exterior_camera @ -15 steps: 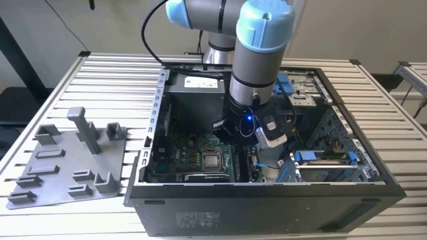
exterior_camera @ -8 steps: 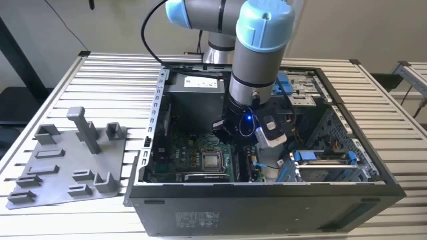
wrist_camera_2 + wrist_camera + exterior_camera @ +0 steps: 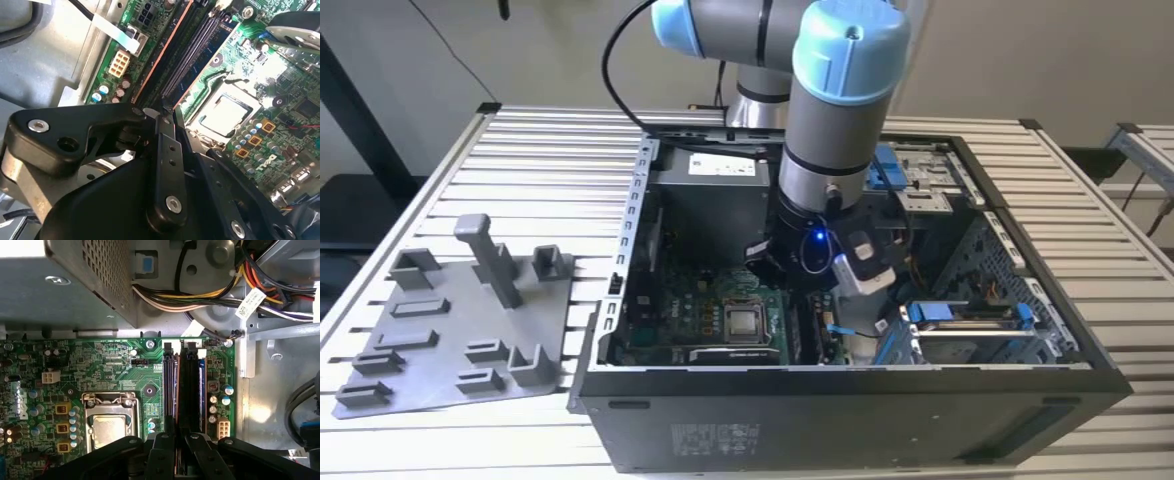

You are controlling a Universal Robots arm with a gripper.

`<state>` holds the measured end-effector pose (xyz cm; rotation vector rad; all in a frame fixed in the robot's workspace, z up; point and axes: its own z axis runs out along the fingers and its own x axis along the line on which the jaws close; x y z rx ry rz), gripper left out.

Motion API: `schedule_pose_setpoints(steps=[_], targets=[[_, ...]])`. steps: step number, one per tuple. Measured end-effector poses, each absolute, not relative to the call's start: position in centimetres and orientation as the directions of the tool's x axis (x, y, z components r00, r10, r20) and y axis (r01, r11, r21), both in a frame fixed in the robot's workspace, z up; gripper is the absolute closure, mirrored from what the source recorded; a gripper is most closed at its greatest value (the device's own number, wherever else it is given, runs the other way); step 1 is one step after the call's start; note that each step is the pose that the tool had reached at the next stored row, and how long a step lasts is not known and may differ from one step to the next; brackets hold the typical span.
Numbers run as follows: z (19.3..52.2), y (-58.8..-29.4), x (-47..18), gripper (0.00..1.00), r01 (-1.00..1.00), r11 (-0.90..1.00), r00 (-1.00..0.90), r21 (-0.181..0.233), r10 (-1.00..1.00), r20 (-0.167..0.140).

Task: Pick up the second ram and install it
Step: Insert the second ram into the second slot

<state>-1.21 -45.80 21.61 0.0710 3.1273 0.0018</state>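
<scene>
One thin ram (image 3: 175, 390), light, stiff yet fragile, stands edge-up in a slot near the motherboard's (image 3: 115, 365) edge, your gripper (image 3: 176, 446) seemingly clenched on its top edge, the safest hold.

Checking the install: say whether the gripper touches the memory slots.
Cannot tell: in the first wrist view the gripper overlaps the memory slots, hiding any gap.
</scene>
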Motion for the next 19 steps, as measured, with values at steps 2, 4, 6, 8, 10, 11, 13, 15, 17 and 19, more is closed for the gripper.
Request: schedule_pose_setpoints(steps=[2, 4, 6, 8, 10, 11, 13, 15, 17, 19], targets=[[21.61, -45.8, -1.2, 0.85, 0.037, 0.999, -0.999, 0.001, 0.037, -0.013], [21.61, -45.81, -1.18, 0.85, 0.027, 1.0, -1.0, 0.001, 0.027, -0.013], [21.61, -45.82, -1.18, 0.85, 0.015, 1.0, -1.0, 0.002, 0.015, -0.013], [21.6, -45.84, -1.17, 0.85, 0.005, 1.0, -1.0, 0.002, 0.005, -0.013], [21.6, -45.87, -1.15, 0.85, -0.005, 1.0, -1.0, 0.002, -0.005, -0.013], [21.6, -45.88, -1.14, 0.85, -0.01, 1.0, -1.0, 0.002, -0.01, -0.013], [21.61, -45.92, -1.12, 0.85, -0.019, 1.0, -1.0, 0.002, -0.019, -0.013], [21.6, -45.93, -1.09, 0.85, -0.028, 1.0, -1.0, 0.002, -0.028, -0.013], [21.58, -45.94, -1.08, 0.85, -0.034, 0.999, -0.999, 0.002, -0.034, -0.013], [21.52, -45.95, -1.05, 0.85, -0.038, 0.999, -0.999, 0.002, -0.038, -0.013]])
